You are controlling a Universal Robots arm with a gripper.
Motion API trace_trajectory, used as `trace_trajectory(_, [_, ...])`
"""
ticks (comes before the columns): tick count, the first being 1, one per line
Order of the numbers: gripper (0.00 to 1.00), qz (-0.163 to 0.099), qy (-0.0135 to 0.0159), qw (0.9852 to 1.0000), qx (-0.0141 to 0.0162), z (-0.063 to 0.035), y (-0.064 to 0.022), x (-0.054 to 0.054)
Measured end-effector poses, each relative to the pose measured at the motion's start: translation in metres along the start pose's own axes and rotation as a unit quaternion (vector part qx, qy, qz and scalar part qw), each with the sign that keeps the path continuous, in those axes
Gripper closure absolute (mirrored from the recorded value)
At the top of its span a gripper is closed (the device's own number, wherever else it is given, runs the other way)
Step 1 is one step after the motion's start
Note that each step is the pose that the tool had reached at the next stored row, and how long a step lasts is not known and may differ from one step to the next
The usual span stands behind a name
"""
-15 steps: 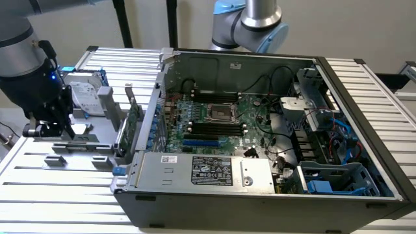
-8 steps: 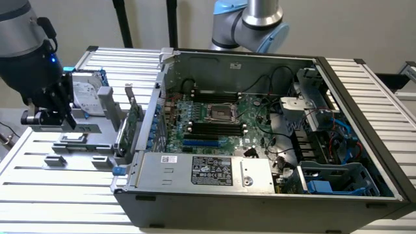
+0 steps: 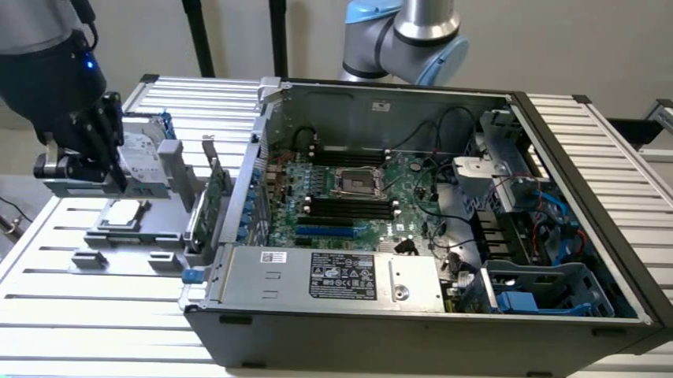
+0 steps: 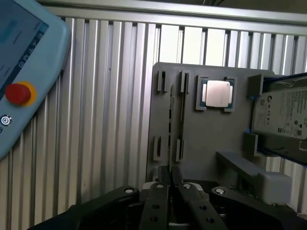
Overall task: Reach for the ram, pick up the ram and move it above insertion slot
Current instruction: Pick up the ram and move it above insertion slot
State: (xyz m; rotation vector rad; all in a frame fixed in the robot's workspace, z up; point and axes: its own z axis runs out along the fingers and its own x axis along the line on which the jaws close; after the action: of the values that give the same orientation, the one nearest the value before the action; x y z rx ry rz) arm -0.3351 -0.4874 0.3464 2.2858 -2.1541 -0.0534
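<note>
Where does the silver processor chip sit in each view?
Exterior view: processor chip lies flat on the grey holder, at the exterior view's left, outside the computer case.
Wrist view: processor chip sits on the grey holder.
Shared landmark: the hard drive beside the chip.

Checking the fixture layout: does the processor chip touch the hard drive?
Apart. The wrist view shows bare gray fixture between the processor chip and the hard drive.

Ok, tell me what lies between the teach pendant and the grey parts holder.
Nothing: in the wrist view, just bare slatted table separates the teach pendant from the grey parts holder.
</note>
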Motion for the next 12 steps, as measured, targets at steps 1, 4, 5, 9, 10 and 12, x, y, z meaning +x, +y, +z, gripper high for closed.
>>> trace_trajectory(1, [0.87, 0.0, -0.0002, 1.0, 0.0, -0.0036, -0.0026, 0.0])
trace_trajectory(4, [0.87, -0.001, -0.0011, 1.0, 0.0001, -0.0134, -0.0117, 0.0])
trace_trajectory(5, [0.87, -0.002, -0.0015, 1.0, 0.0, -0.0165, -0.0151, 0.001])
trace_trajectory(9, [0.87, -0.002, -0.0031, 1.0, -0.0002, -0.0266, -0.0312, 0.001])
trace_trajectory(10, [0.87, -0.002, -0.0036, 1.0, -0.0003, -0.0289, -0.0356, 0.001])
trace_trajectory(12, [0.87, -0.002, -0.0048, 1.0, -0.0005, -0.0332, -0.0445, 0.002])
